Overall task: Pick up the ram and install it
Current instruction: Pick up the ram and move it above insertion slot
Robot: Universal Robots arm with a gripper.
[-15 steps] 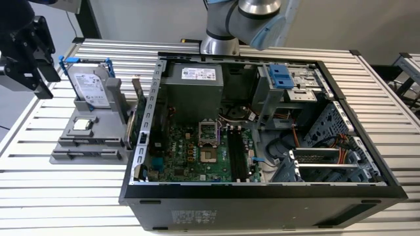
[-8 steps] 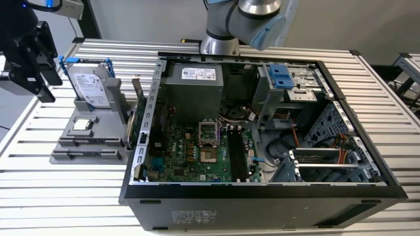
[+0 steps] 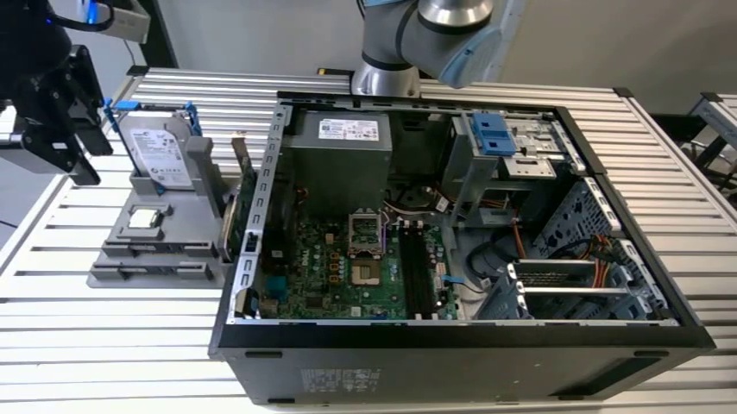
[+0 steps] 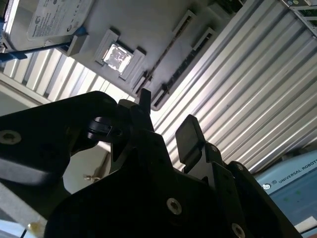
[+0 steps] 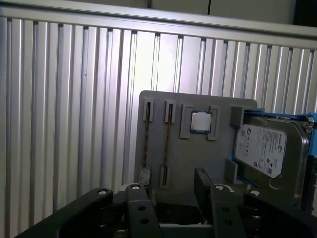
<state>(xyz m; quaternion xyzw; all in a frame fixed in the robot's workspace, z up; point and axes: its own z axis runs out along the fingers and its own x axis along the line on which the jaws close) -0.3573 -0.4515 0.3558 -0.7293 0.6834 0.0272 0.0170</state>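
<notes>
Hovering empty gripper (image 5: 170,191), jaws apart

This was a robotics lab or test workshop, not a home. The counter (image 3: 92,345) was made of ribbed aluminium profiles, and an industrial robot arm (image 3: 444,34) rose at its far side. On it stood an open computer case (image 3: 461,362) with a bare motherboard (image 3: 334,276), beside a grey fixture (image 3: 185,237) that held loose parts such as a hard drive (image 3: 155,155)
</notes>
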